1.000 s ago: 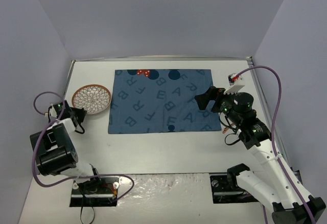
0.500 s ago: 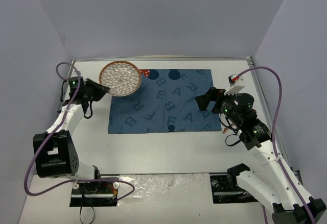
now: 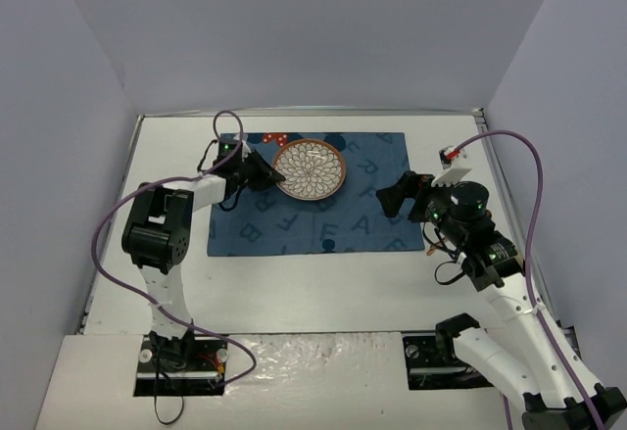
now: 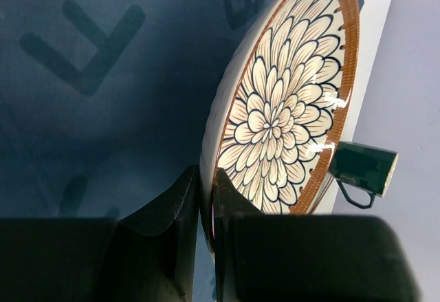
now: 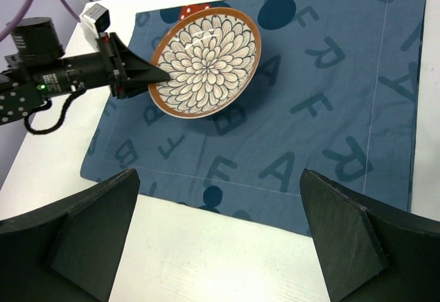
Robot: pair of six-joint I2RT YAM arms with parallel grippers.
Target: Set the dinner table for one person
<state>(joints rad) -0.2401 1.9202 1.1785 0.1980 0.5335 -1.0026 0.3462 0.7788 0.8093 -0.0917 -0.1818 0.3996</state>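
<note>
L fingers (image 5: 152, 76) clamp the plate (image 3: 309, 168) by its left rim. 1 s ago it sat on the desk (image 3: 323, 283) left of the placemat (image 3: 362, 224) — now it hangs tilted over the mat's far-centre. R fingers (image 3: 394, 195) are spread, empty. Next, prob. — lower it flat.

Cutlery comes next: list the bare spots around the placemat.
Free: the placemat's near half below the plate; the dinner table strip along its near edge. Crowded: the far middle, where the left hand holds the plate, and the right edge by the right hand.
</note>
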